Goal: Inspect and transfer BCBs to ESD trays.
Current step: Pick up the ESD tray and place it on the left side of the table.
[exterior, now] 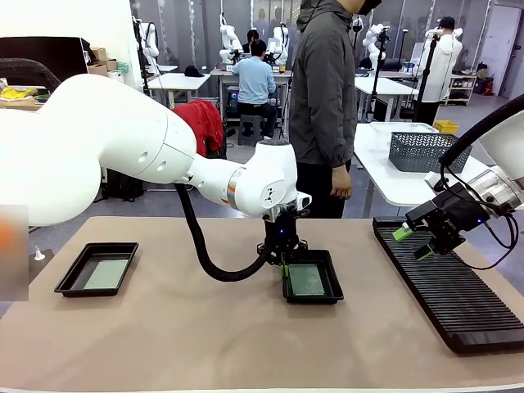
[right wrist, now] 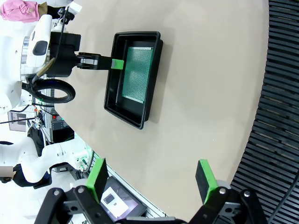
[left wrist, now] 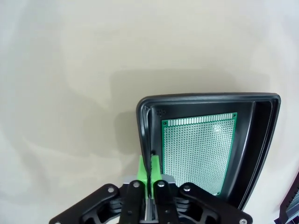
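Looking across the table in the front view, both ESD trays already hold a board: the left tray (exterior: 97,268) near the robot's left side has a pale BCB (exterior: 108,273) lying flat on its floor, and the middle tray (exterior: 313,277) holds a second BCB (exterior: 307,280). The left gripper (exterior: 284,255) sits at the left rim of that middle tray. The right gripper (exterior: 417,241) hangs above the long black slotted rack (exterior: 446,286) with its green pads apart and nothing between them; the rack's slots look bare from here. A person (exterior: 323,98) stands behind the table.

From the left wrist view, the left gripper (left wrist: 148,170) has its pads pressed together on the tray wall (left wrist: 145,135), pinching the rim, while the green perforated board (left wrist: 201,154) rests inside.

From the right wrist view, the right gripper (right wrist: 152,179) is spread wide and empty, well apart from the tray (right wrist: 133,77).

Judging by this, the transfer looks essentially done; what may remain is positioning the middle tray and letting go.
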Controlling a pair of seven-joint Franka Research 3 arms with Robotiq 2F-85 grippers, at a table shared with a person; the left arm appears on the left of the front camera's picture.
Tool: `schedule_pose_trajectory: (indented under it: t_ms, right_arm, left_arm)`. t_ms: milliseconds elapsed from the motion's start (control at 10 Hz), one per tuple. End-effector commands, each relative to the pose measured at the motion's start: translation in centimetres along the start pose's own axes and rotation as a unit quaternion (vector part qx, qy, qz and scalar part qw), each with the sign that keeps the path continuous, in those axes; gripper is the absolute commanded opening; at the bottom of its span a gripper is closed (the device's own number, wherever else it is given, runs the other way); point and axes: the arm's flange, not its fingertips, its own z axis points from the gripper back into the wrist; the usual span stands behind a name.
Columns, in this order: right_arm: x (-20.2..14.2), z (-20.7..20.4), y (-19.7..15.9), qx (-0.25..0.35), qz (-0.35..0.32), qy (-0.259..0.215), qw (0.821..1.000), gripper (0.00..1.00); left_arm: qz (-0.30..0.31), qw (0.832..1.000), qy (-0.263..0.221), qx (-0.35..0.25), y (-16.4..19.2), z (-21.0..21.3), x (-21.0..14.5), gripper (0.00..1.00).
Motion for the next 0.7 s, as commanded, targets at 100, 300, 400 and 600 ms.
schedule_pose_trajectory:
  t_ms: [100, 300, 400, 600]
  right_arm:
    - [-0.2, -0.1, 0.2, -0.006, -0.009, -0.005, 1.000, 1.00]
    - [-0.2, -0.1, 0.2, -0.006, -0.009, -0.005, 1.000, 1.00]
    - [-0.2, -0.1, 0.2, -0.006, -0.009, -0.005, 1.000, 1.00]
    - [-0.2, -0.1, 0.2, -0.006, -0.009, -0.005, 1.000, 1.00]
  left_arm:
    - [-0.007, 0.999, 0.012, -0.040, 2.1, 0.7, 0.7, 0.03]
    - [-0.008, 0.998, 0.020, -0.060, 3.4, 1.1, 1.5, 0.03]
    - [-0.011, 0.997, 0.023, -0.073, 4.0, 1.3, 1.8, 0.03]
    - [-0.020, 0.995, 0.019, -0.092, 5.2, 1.7, 2.0, 0.03]
